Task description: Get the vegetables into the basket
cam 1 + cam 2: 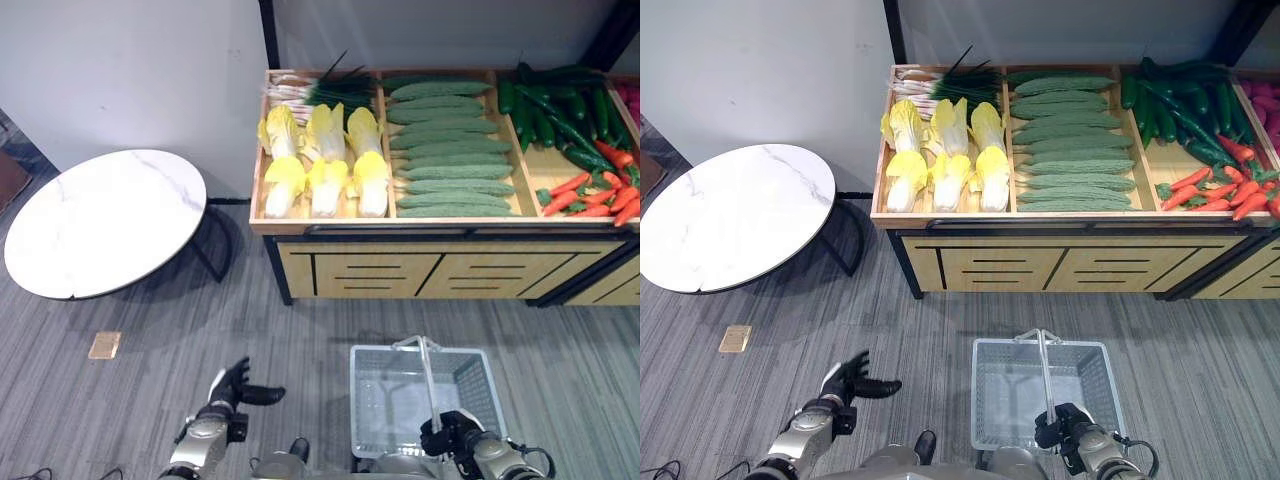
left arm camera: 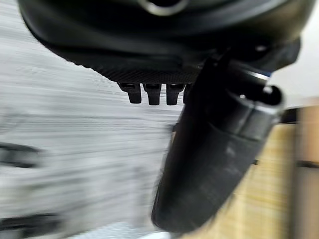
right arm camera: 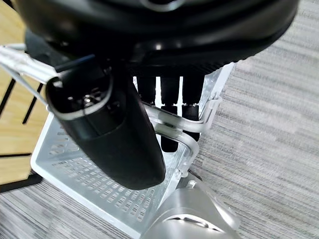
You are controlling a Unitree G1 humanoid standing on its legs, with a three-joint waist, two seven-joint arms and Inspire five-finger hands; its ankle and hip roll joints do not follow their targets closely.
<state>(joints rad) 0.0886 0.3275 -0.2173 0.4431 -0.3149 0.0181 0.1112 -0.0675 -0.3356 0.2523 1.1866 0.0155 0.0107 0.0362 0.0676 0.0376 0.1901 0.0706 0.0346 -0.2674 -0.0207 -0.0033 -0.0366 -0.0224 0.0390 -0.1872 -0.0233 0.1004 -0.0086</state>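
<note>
Two hands frame the left eye view: the right hand [image 1: 452, 436], at 5 o'clock, has its fingers curled round the handle [image 1: 430, 385] of an empty white plastic basket [image 1: 372, 400], while the left hand [image 1: 232, 385], at 7 o'clock, hovers over grey floor with fingers relaxed and thumb out, holding nothing. Across the top, a wooden display stand [image 1: 400, 270] carries the vegetables: pale yellow napa cabbages [image 1: 322, 160] at 12 o'clock, bumpy green cucumbers [image 1: 450, 150] at 1 o'clock, orange-red carrots and green vegetables [image 1: 585, 150] at 2 o'clock. A round marble table [image 1: 100, 220] sits at 9 o'clock. From the right wrist view, fingers [image 3: 169, 104] hook the thin handle bars above the perforated basket floor [image 3: 79, 164]. Done well, the step likely means closing on the stand with the basket level, then sending the free hand to the near cabbages.
</note>
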